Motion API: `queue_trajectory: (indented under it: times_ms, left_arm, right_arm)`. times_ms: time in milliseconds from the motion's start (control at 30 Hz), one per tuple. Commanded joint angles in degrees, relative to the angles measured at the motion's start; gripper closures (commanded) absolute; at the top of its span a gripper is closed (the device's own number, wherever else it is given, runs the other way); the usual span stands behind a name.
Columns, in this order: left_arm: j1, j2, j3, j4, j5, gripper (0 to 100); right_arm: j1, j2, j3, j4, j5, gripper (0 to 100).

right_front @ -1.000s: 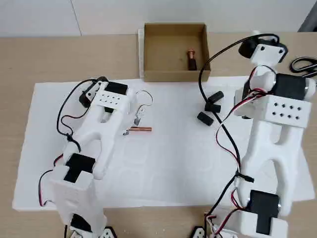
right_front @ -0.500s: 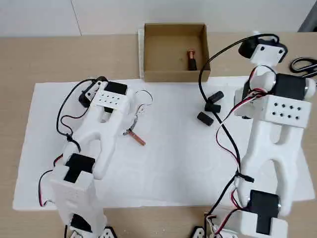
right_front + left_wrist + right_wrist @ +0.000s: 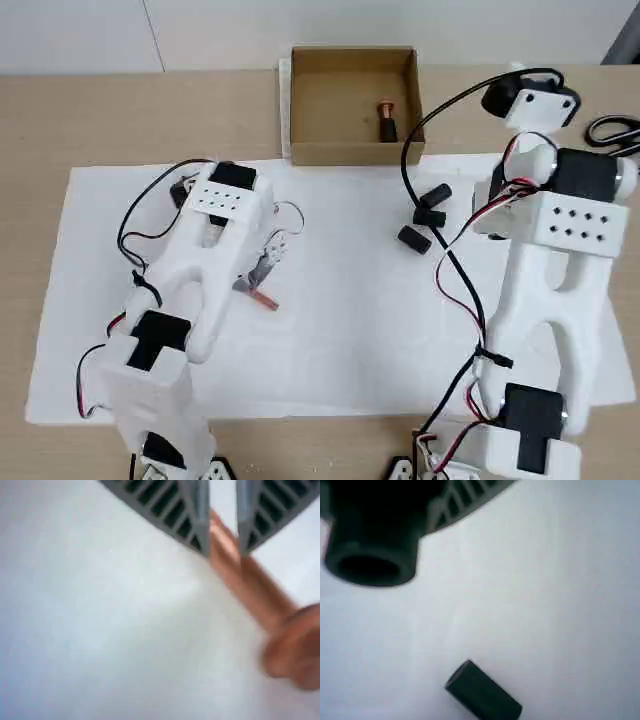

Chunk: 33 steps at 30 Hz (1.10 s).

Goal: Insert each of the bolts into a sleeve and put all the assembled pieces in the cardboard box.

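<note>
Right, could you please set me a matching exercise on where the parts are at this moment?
Things:
1. copper-coloured metal bolt
2. bolt fitted in a black sleeve
3. loose black cylindrical sleeves

Places:
A. lying on the white sheet
B. between the fingers of the left gripper
C. inside the brown cardboard box

Pairs: 1-B, 2-C, 3-A.

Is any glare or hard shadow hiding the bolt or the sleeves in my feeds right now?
High view: even light, no glare on the white sheet, only soft shadows. Left wrist view: the bolt in the left gripper is well lit. Right wrist view: the held sleeve has a dark bore; the loose sleeve stands out plainly.
</note>
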<state>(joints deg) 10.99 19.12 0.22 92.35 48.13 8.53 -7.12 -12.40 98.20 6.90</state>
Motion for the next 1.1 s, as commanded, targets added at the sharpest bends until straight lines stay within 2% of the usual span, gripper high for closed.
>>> queue_trajectory:
  times_ms: [0,133,233,433,667,800,933,1067]
  left_arm:
    - [0.4,-5.1,-1.6,4.0,-11.9,97]
    - [0.0,-5.6,-1.6,4.5,-22.6,97]
    - [0.5,-5.8,-2.0,4.2,-25.3,98]
    - [-2.5,-10.1,-6.0,5.6,-7.1,99]
    - [-2.6,-18.5,-4.8,8.0,-5.5,99]
    - [-2.5,-18.9,0.5,7.9,-0.8,99]
    - [-2.6,-18.9,6.9,3.9,0.1,99]
    - [-2.6,-18.9,13.8,-2.5,4.3,99]
  right_arm:
    - [-0.2,-2.8,-0.2,0.6,-0.8,99.5]
    - [-0.2,-2.8,-0.2,0.6,-0.8,99.5]
    - [-0.2,-2.9,0.1,0.6,-0.8,99.5]
    - [-0.2,-2.9,1.1,0.4,-0.9,99.5]
    - [-0.2,-3.0,1.1,0.2,-0.9,99.5]
    - [-0.2,-3.0,1.1,0.2,-0.9,99.5]
    - [-0.2,-2.9,1.1,0.1,-0.9,99.5]
    - [-0.2,-2.8,1.1,0.1,-0.9,99.5]
